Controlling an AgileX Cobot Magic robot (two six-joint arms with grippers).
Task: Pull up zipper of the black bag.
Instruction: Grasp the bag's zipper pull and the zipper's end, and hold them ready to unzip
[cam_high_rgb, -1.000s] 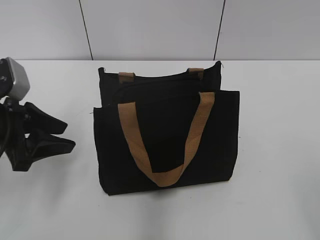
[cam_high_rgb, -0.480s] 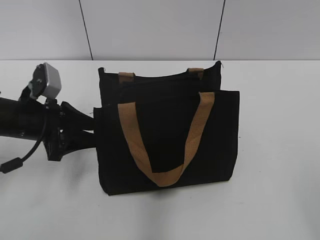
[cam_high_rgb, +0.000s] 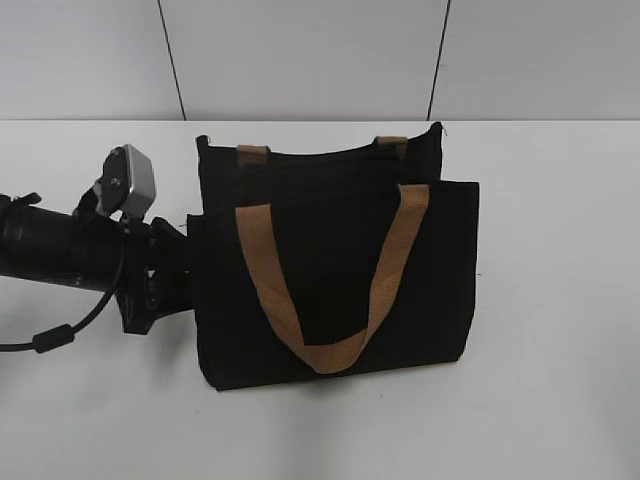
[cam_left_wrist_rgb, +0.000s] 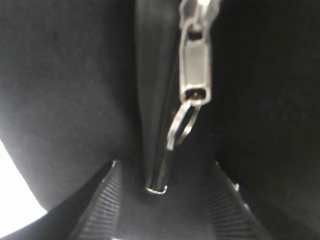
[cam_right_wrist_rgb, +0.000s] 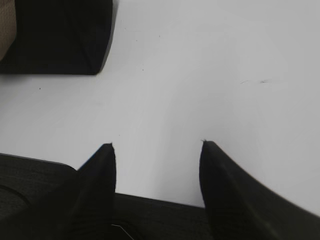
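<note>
The left gripper (cam_left_wrist_rgb: 165, 172) sat open at the black bag's (cam_high_rgb: 335, 275) nine o'clock edge, fingers straddling the zipper (cam_left_wrist_rgb: 195, 65) pull, gripping nothing. The right gripper (cam_right_wrist_rgb: 157, 150) hung open over the table (cam_right_wrist_rgb: 210, 65). By my reading, grasping and pulling both remained.

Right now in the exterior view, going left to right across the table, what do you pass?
Left arm → its wrist camera → left gripper against the bag's left side → black bag, tan handle draped on its front → bare white table.
</note>
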